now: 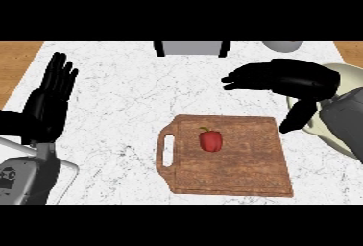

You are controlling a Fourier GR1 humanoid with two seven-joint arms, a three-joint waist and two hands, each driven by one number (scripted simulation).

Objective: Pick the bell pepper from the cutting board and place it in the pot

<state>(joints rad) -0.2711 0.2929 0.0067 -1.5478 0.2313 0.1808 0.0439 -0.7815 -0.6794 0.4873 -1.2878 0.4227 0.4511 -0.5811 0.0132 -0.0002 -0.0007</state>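
A red bell pepper (211, 140) with a green stem lies on the wooden cutting board (241, 173), near its upper middle. My right hand (291, 80) hovers above the board's far right corner, fingers stretched leftward and thumb hanging down, open and holding nothing. It is apart from the pepper, up and to the right of it. The cream-coloured pot (352, 77) shows at the right edge, mostly hidden behind my right hand and forearm. My left hand (50, 98) rests open at the left edge, fingers up.
The board has a handle slot (168, 150) on its left side. A grey and black object (191, 48) stands at the counter's far edge, with a grey round vessel (284, 45) to its right. White marble counter (120, 120) spreads between the hands.
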